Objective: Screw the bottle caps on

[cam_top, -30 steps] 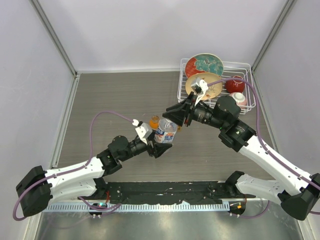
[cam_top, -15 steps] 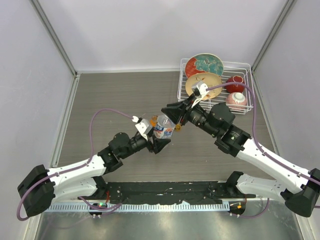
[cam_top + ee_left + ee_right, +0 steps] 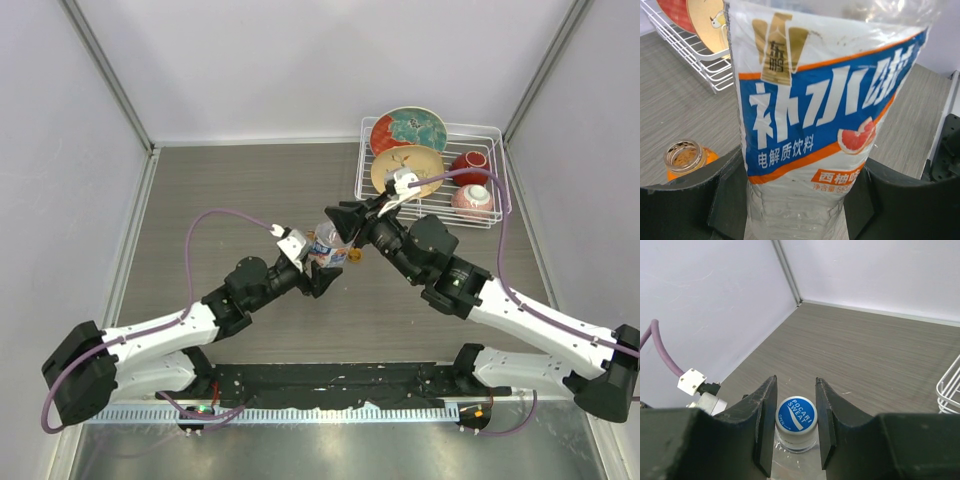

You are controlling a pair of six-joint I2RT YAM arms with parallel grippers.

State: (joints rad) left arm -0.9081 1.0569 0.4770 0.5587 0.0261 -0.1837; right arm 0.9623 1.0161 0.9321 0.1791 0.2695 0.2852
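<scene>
The left gripper (image 3: 800,200) was holding the clear water bottle (image 3: 810,110) by its lower part. One black finger (image 3: 715,190) pressed on each side of it. The bottle had a white, blue and orange label with a pink fruit slice on it. It was near the middle of the grey table (image 3: 230,190).

The right gripper (image 3: 795,410) came at the top of the bottle from the other side. Its two fingers (image 3: 765,415) were close together and squeezed the little cap (image 3: 796,415). The cap was blue on top with white sides, and it sat on the bottle's neck.

The short orange bottle (image 3: 685,157) stood on the table just beside the left gripper. Its mouth was open, with no cap on it.

At the back right of the table was a white wire rack (image 3: 480,135) with painted plates (image 3: 408,130) standing in it.
</scene>
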